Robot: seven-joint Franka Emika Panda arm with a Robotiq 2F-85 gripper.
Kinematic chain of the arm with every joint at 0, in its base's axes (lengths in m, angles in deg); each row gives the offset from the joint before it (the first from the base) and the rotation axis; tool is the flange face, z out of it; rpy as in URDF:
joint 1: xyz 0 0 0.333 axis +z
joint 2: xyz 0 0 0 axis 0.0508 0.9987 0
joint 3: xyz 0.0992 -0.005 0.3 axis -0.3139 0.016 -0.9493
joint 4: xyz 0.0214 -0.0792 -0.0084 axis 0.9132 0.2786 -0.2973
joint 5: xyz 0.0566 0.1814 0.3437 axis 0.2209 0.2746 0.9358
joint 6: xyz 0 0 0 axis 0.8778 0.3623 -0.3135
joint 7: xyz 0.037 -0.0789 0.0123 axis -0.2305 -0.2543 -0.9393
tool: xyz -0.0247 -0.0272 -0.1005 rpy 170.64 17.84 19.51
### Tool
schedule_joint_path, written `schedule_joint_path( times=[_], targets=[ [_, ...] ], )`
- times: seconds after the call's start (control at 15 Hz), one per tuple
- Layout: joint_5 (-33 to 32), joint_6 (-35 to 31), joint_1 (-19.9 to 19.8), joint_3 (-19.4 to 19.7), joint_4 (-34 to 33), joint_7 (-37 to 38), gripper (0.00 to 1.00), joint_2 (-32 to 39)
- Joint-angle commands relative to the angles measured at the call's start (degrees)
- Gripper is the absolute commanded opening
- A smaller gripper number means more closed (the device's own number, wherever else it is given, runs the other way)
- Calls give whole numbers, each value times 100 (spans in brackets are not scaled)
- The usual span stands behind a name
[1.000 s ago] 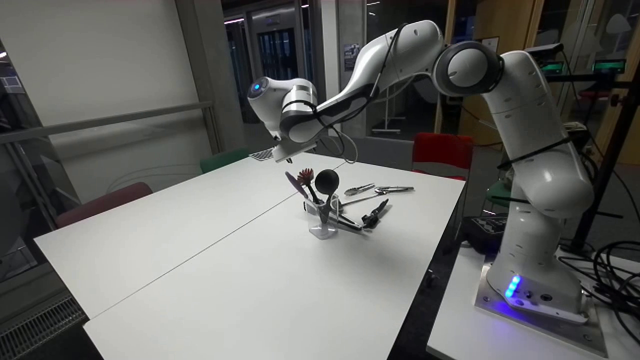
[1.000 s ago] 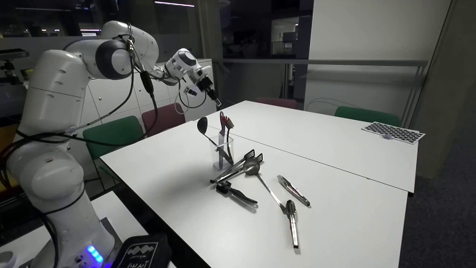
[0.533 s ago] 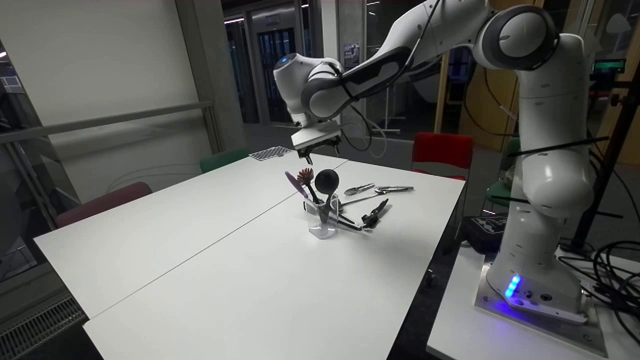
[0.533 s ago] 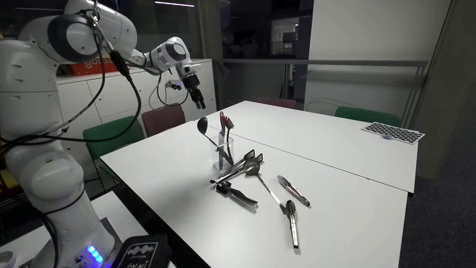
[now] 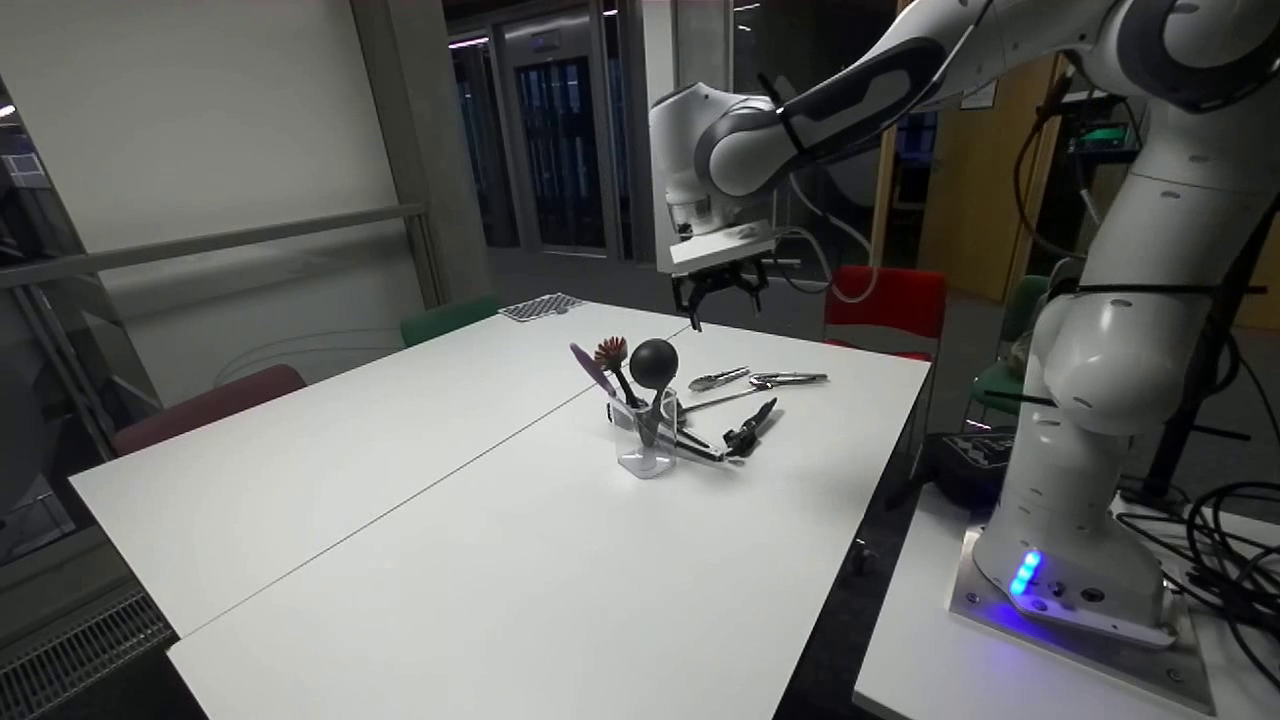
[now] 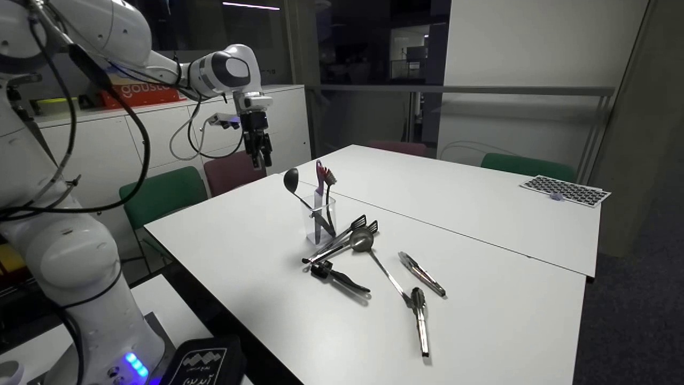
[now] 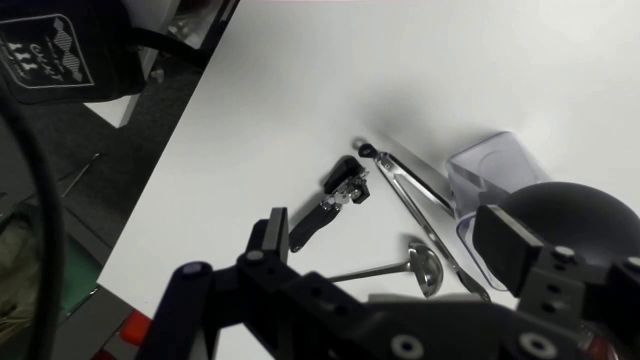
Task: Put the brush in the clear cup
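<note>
The brush, with red bristles and a dark handle, stands head up in the clear cup. Both also show in an exterior view, the brush beside a purple-handled tool and the cup upright on the table. A black ladle leans in the same cup. My gripper is open and empty, pointing down above the table, higher than the cup and off to its side. In the wrist view the jaws are wide apart. There the cup is partly hidden by the ladle and one finger.
Beside the cup lie long tongs, a can opener, a metal ladle and two short tongs. A patterned board lies at the far table corner. Chairs stand around the white table. A black bag lies near the arm's base.
The arm has drawn back toward its base, and my gripper has turned from slanted to pointing straight down. The brush, the cup and the loose utensils have not moved.
</note>
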Motion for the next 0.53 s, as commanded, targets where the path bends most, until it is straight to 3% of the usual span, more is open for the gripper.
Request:
schedule_joint_path(
  times=[0.0, 0.07, 0.13, 0.47],
  targets=[
    [536, -1207, -252, 243, 1114, -1169, 100, -724],
    [580, -1342, -298, 234, 1214, -1338, 100, -694],
    [409, -900, -378, 24, 798, -920, 100, -495],
    [493, -1192, -442, 58, 1081, -1193, 100, -532]
  ],
)
